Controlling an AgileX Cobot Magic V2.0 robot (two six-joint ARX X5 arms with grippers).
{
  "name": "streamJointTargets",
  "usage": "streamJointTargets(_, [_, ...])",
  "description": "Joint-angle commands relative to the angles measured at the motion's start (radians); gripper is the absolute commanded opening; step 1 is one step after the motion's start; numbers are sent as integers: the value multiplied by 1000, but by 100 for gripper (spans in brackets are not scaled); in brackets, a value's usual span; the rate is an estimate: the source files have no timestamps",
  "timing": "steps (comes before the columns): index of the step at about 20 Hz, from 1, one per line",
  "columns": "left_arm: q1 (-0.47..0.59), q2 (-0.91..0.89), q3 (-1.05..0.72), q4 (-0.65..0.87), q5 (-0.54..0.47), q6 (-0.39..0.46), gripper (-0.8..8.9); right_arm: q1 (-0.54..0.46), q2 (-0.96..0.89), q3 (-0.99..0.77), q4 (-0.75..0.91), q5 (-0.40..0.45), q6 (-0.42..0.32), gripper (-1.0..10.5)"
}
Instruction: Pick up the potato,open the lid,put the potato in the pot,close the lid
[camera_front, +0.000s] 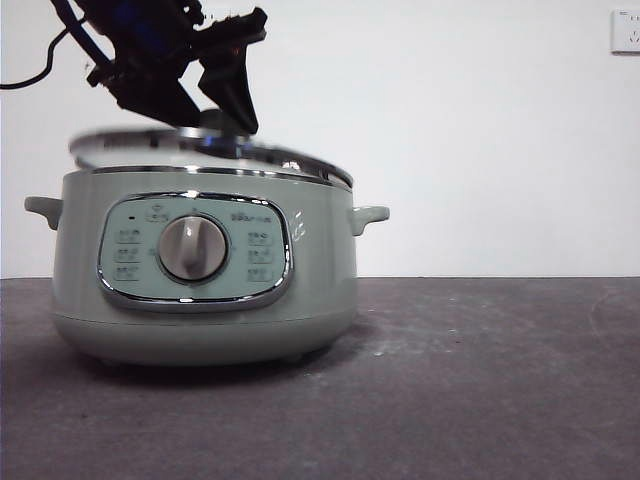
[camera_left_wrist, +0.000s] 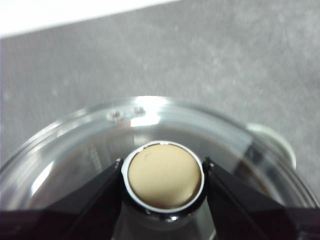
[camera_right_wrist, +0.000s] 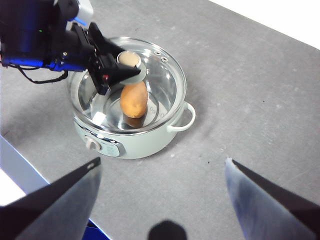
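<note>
Potato in the pot, lid gripped

The left gripper (camera_right_wrist: 120, 70) clasps the lid (camera_right_wrist: 150, 75) knob; the potato (camera_right_wrist: 134, 100) lies inside the pot (camera_right_wrist: 150, 142), lid seemingly slightly tilted.

Even, bright room light. Front view: lid (camera_front: 210, 150) rim smeared w/ motion blur, pot (camera_front: 205, 270) sharp, soft shadow under it on table (camera_front: 480, 380). Left wrist view: whole pic soft, glare streaks on glass. Right wrist view: near pincer (camera_right_wrist: 160, 200) out of focus

Markings on the pot's panel (camera_front: 195, 248) are illegible.
</note>
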Motion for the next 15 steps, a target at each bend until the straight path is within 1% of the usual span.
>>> streamJointTargets(1, [-13, 7, 10, -6, -6, -8, -9, 0, -1, -1, 6, 1, 6, 405])
streamJointTargets(5, [-12, 7, 10, -53, -6, -8, -8, 0, -1, -1, 5, 1, 6, 405])
streamJointTargets(10, [-11, 7, 9, -68, -9, -8, 6, 0, -1, -1, 5, 1, 6, 405])
streamJointTargets(11, [-11, 7, 10, -64, -9, -8, 58, 0, -1, -1, 5, 0, 6, 405])
streamJointTargets(13, [-11, 3, 10, -53, -9, -8, 327, 0, -1, -1, 4, 0, 6, 405])
streamJointTargets(14, [-10, 1, 18, -51, -10, -8, 388, 0, -1, -1, 5, 1, 6, 405])
streamJointTargets(15, [-10, -6, 29, -58, -10, -8, 385, 0, -1, -1, 6, 2, 6, 405])
